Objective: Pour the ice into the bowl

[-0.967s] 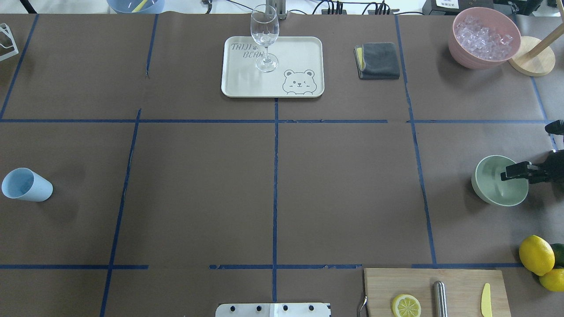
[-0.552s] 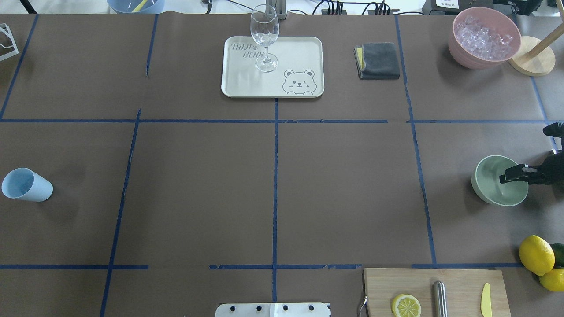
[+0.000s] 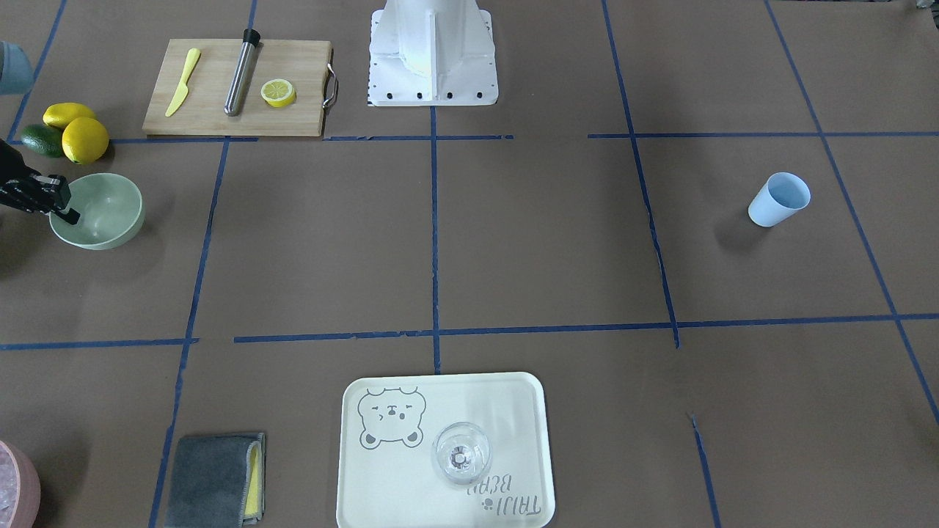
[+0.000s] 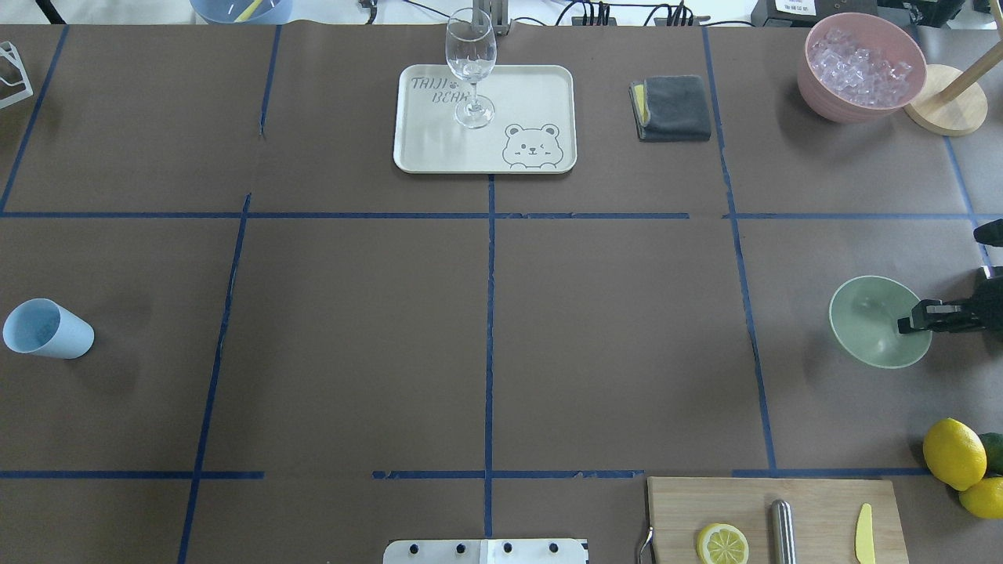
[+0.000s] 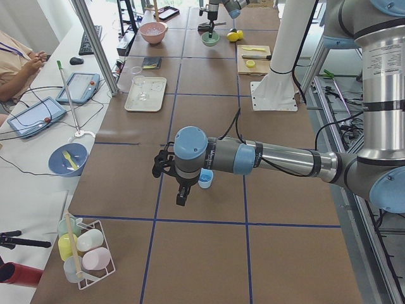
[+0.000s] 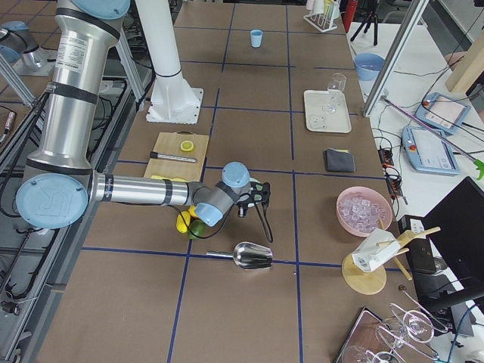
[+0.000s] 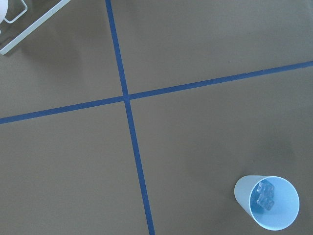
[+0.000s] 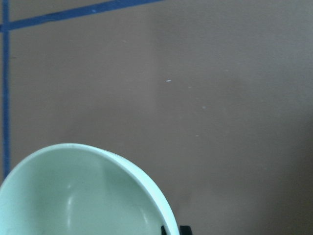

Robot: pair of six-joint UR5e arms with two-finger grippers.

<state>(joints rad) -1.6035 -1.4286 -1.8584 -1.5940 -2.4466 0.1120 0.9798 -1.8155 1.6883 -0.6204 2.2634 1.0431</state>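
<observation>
The pale mint-green bowl (image 4: 870, 317) sits at the table's right side and looks empty; it also shows in the front view (image 3: 106, 209) and in the right wrist view (image 8: 73, 196). My right gripper (image 4: 918, 319) is shut on the bowl's right rim, one finger inside (image 3: 62, 209). The ice (image 7: 266, 196), a few clear cubes, lies in the light blue cup (image 4: 47, 329) at the far left. My left gripper (image 5: 181, 190) hangs just beside and above the cup (image 5: 205, 178); I cannot tell if it is open or shut.
A pink container of ice (image 4: 862, 66) stands back right by a wooden stand (image 4: 944, 110). A tray (image 4: 541, 94) with a wine glass (image 4: 470, 66) and a grey cloth (image 4: 672, 108) are at the back. Lemons (image 4: 954, 453) and a cutting board (image 4: 823, 509) lie front right. A metal scoop (image 6: 253, 255) lies nearby.
The bowl has shifted slightly left and tipped, held by its right rim. The right gripper's fingertips have closed together.
</observation>
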